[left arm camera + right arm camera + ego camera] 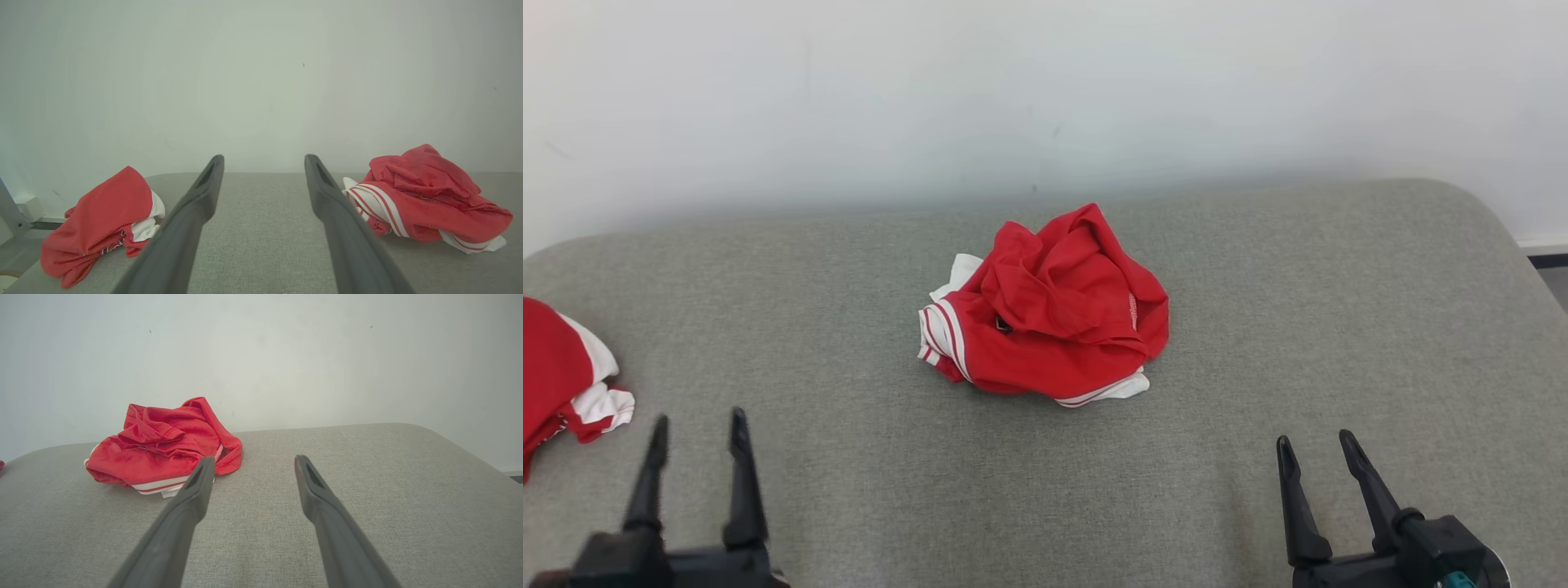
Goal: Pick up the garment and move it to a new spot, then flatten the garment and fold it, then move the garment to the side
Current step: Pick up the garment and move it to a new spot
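Note:
A crumpled red garment (1049, 310) with white striped trim lies in a heap at the middle of the grey padded surface (849, 269). It shows to the right in the left wrist view (429, 200) and to the left in the right wrist view (163, 449). My left gripper (698, 431) stands open at the lower left, well short of the heap, with nothing between its fingers. At the lower right my right gripper (1316, 451) is open too and holds nothing. Both sets of fingers point toward the wall.
A second red and white garment (564, 371) is bunched at the left edge of the surface, also in the left wrist view (100, 224). A pale wall (1045, 90) rises right behind the surface. The right corner of the surface is rounded.

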Controlling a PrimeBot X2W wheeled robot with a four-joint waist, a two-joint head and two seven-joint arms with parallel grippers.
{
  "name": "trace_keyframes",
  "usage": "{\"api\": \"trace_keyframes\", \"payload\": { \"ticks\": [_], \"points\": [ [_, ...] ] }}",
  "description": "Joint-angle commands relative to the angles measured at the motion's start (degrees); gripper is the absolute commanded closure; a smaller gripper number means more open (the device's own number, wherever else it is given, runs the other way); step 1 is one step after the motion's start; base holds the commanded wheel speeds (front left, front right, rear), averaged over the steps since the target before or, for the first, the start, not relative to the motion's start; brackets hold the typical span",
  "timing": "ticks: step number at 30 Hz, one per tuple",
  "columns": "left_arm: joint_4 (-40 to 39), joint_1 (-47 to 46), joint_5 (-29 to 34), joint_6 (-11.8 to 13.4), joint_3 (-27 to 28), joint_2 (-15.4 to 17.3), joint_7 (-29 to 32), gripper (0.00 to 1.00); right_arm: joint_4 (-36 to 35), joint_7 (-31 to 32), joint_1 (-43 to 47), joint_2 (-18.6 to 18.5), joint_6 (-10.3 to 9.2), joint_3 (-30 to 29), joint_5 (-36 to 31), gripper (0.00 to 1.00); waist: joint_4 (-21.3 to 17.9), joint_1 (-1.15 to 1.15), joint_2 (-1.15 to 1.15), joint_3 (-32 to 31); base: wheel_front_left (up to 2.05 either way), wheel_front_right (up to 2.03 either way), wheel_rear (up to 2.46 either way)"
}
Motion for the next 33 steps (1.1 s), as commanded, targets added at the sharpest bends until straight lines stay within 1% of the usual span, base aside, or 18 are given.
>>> {"api": "trace_keyframes", "payload": {
  "ticks": [1, 2, 7, 20, 33],
  "points": [
    [-0.7, 1.9, 1.2, -0.5, 0.8, -1.8, -0.2, 0.00, -0.4, 0.0, 1.2, -0.1, 0.19, 0.0, -0.4, 0.00, 0.7, 0.01, 0.00, -0.5, 0.00, 0.00, 0.00],
    [-0.8, 2.6, 1.6, -0.5, 1.2, -2.5, -0.2, 0.00, -0.5, 0.0, 1.2, -0.1, 0.19, 0.0, -0.5, 0.00, 1.0, 0.01, 0.00, -0.6, 0.00, 0.00, 0.00],
    [-0.1, 4.8, 3.2, -2.1, 3.8, -4.8, -0.2, 0.00, -0.4, 0.0, 1.4, -0.1, 0.19, 0.2, -0.6, 0.00, 1.7, 0.01, 0.00, -1.0, 0.00, 0.00, 0.00],
    [1.8, 7.7, 6.7, -5.4, 7.8, -7.5, -0.2, 0.00, -0.7, 0.0, 2.2, -0.1, 0.19, 0.5, -0.7, 0.00, 2.4, 0.01, 0.00, -1.3, 0.00, 0.00, 0.00],
    [1.6, 9.2, 9.4, -6.3, 7.7, -8.9, -0.2, 0.00, 0.0, 0.0, 2.9, -0.1, 0.19, -0.1, -0.8, 0.00, 2.3, 0.01, 0.00, -1.8, 0.00, 0.00, 0.00]
  ]
}}
